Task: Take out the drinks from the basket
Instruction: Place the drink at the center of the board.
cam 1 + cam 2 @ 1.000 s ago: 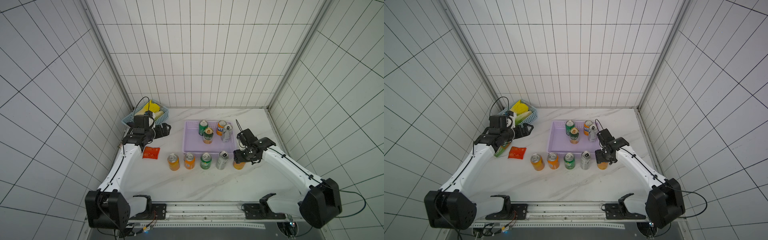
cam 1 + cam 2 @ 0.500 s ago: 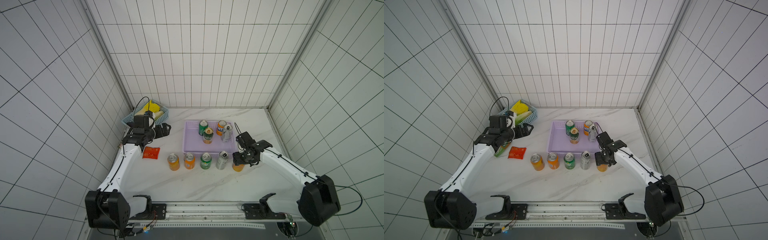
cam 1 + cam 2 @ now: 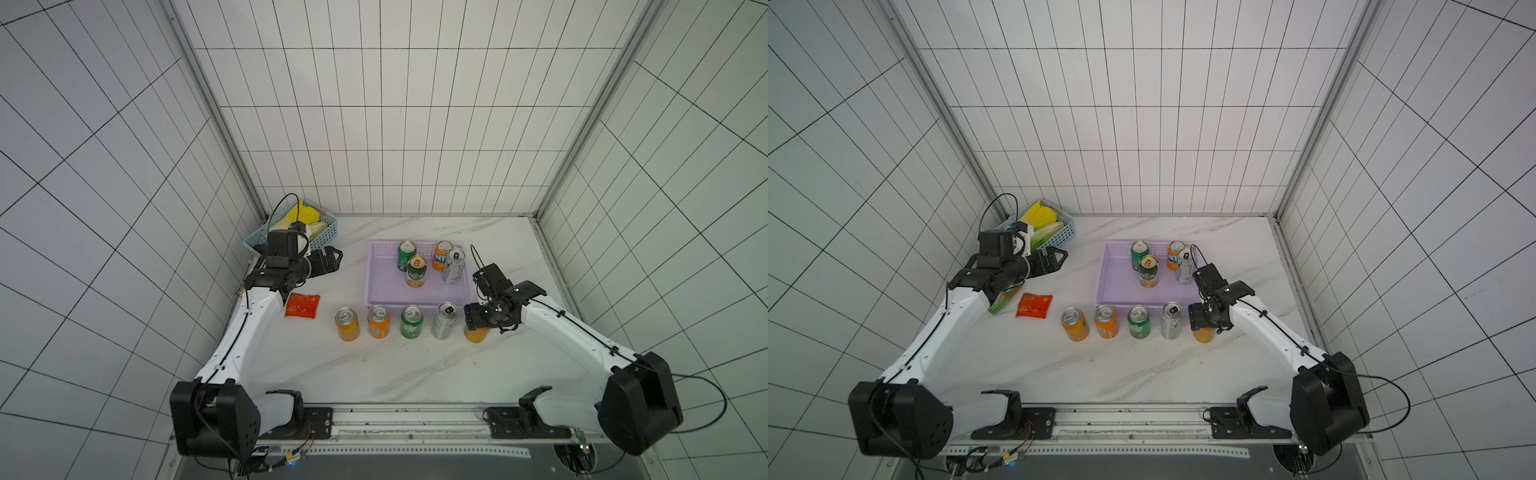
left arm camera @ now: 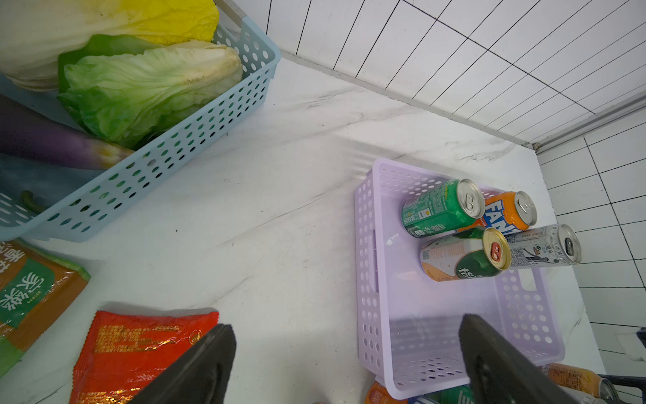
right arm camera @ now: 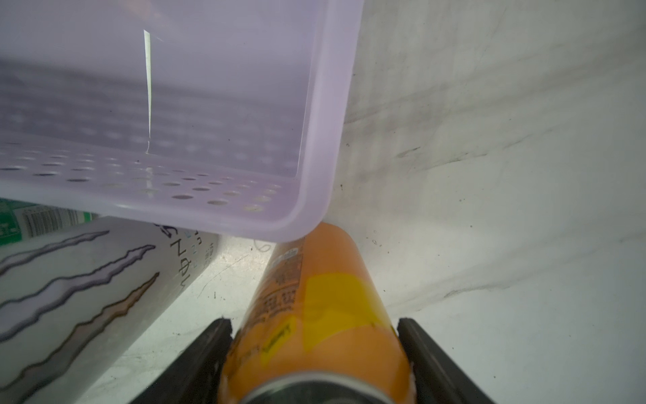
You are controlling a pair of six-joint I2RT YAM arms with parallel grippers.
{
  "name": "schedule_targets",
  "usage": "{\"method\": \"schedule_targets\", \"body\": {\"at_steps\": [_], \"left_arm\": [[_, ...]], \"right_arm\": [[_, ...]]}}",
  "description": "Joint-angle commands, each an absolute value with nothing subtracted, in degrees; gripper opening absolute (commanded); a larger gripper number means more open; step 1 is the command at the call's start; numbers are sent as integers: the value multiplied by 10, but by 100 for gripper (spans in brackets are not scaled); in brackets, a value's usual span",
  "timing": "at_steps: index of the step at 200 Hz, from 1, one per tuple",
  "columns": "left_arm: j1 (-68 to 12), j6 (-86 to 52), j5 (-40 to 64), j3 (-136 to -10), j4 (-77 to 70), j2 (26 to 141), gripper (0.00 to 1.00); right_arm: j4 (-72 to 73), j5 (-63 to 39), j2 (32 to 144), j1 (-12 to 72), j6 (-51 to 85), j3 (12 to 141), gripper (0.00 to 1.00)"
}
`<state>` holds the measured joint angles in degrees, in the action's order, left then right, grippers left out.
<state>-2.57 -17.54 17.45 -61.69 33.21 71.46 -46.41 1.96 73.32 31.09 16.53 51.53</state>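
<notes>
The lilac basket (image 3: 368, 291) (image 3: 1100, 286) (image 4: 365, 266) holds several upright drinks: a green can (image 3: 406, 257), a gold-topped green can (image 3: 416, 272), an orange can (image 3: 441, 257) and a slim silver can (image 3: 453, 267). In front of it a row stands on the table: two orange cans (image 3: 347, 325) (image 3: 378, 323), a green can (image 3: 411, 323) and a silver can (image 3: 444, 322). At the row's right end an orange can (image 3: 476, 335) (image 5: 325, 307) stands between the slightly parted fingers of my right gripper (image 3: 477, 327) (image 3: 1203, 322) (image 5: 314, 325), which is open. My left gripper (image 3: 332, 259) (image 4: 346, 321) hangs open and empty left of the basket.
A light-blue basket (image 3: 330, 235) (image 4: 167, 157) with vegetables sits at the back left corner. A red snack packet (image 3: 302, 305) (image 4: 140, 346) lies left of the can row, and a green-orange packet (image 3: 1003, 301) (image 4: 31, 290) lies under my left arm. The right wall runs close behind my right arm.
My right gripper sank a little over the orange can at the row's right end, and its jaws widened off the can's sides. The left arm has not moved.
</notes>
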Motion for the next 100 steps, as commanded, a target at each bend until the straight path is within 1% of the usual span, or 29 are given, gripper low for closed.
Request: {"method": "schedule_targets", "body": {"at_steps": [1,70,100], "left_arm": [[-25,-169,180,-618,323,718,98],[-25,-169,180,-618,323,720,98],[-25,-169,180,-618,323,720,98]], "right_arm": [[-467,26,718,308,171,510,82],[-497,15,694,308,169,551,99],[-516,20,684,308,164,578,99]]}}
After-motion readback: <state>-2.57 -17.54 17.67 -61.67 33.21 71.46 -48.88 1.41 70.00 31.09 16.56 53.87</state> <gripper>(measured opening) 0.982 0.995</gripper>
